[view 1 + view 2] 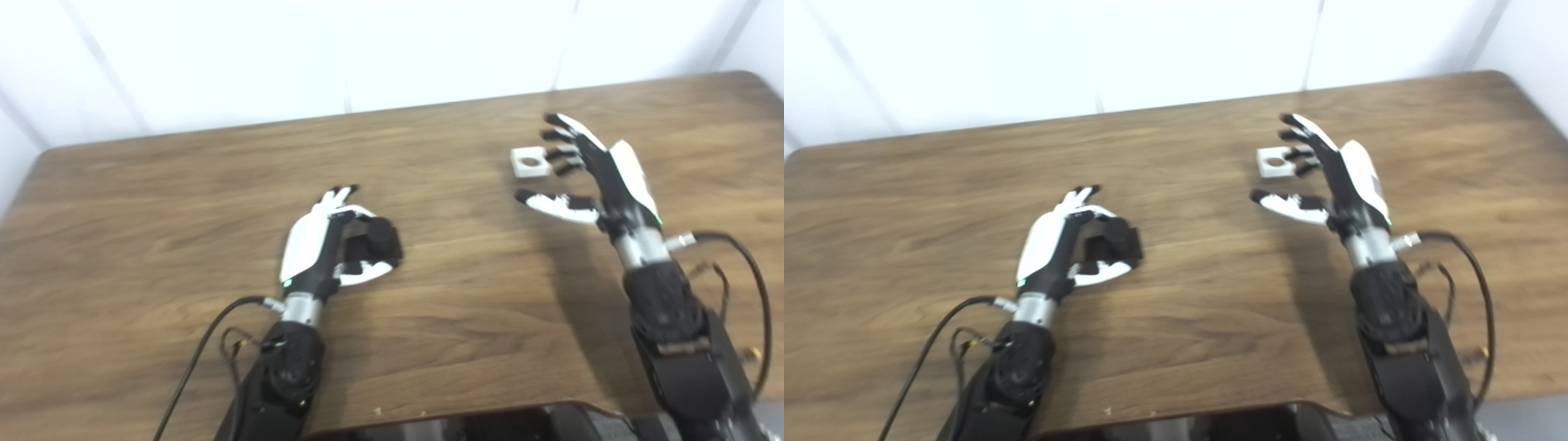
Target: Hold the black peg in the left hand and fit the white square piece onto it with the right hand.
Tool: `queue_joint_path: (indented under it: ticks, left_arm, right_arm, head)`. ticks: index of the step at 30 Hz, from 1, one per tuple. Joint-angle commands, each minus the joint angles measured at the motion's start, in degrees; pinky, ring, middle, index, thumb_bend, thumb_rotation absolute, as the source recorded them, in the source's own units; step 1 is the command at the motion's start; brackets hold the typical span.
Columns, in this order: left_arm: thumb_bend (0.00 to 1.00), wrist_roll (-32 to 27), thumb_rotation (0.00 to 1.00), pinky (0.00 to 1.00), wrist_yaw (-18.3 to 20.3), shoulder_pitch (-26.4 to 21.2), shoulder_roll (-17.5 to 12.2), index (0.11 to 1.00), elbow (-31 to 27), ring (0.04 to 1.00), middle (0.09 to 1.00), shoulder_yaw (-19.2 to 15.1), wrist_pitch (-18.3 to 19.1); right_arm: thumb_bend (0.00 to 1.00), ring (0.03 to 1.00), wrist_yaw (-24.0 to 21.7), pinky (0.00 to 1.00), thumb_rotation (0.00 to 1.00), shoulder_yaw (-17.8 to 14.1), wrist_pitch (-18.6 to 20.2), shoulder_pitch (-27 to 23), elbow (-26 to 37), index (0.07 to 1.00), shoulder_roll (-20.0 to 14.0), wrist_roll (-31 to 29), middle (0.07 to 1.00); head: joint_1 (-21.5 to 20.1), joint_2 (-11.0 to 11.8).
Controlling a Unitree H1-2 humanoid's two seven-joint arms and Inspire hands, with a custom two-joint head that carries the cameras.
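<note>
My left hand (334, 245) rests low over the middle of the wooden table (184, 202), its fingers curled around the black peg (381, 241); the peg also shows in the right eye view (1118, 241). The white square piece (530, 162) with a round hole lies flat on the table at the right, also seen in the right eye view (1274, 162). My right hand (591, 177) is open just right of the piece, fingers spread toward it, thumb below it, not holding it.
The table's far edge meets a white wall (367, 55). Black cables (747, 263) trail from both wrists. A dark part of the robot's body (490, 422) shows at the table's near edge.
</note>
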State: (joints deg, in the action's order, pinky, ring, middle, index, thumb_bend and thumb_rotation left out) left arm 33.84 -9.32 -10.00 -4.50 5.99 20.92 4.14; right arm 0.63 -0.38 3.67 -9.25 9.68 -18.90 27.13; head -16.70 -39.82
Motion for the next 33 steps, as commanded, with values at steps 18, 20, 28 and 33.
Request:
queue_joint_path:
  ticks: [18, 20, 28, 33]
  left_arm:
    - [0.51, -0.2, 0.09, 1.00, 1.6, 1.2, -1.8, 0.492, 4.3, 1.000, 0.960, -0.5, -2.2]
    - [0.51, -0.3, 0.09, 1.00, 1.4, 1.4, -1.7, 0.492, 4.4, 1.000, 0.959, -0.7, -2.2]
    - [0.51, -0.5, 0.09, 1.00, 1.0, 1.9, -1.2, 0.491, 4.7, 1.000, 0.955, -0.9, -3.3]
    - [0.52, -0.1, 0.09, 1.00, 1.2, 2.1, -0.8, 0.491, 4.4, 1.000, 0.954, -0.7, -2.3]
  right_arm:
    - [0.71, 0.771, -3.1, 0.65, 0.23, -0.3, -0.7, -12.3, -3.6, 0.830, -8.8, 3.8, 0.829]
    - [0.72, 0.787, -3.9, 0.65, 0.22, 0.0, -1.0, -14.3, -5.7, 0.814, -9.8, 3.7, 0.835]
    - [0.72, 0.852, -6.7, 0.73, 0.33, 4.3, -1.1, -22.8, -15.3, 0.802, -14.2, 8.0, 0.856]
    - [0.74, 0.904, -8.4, 0.80, 0.41, 7.1, -2.3, -26.3, -20.3, 0.809, -15.9, 9.2, 0.900]
  head:
    - [0.5, 1.3]
    - [0.6, 1.4]
    - [1.0, 1.5]
    - [1.7, 1.4]
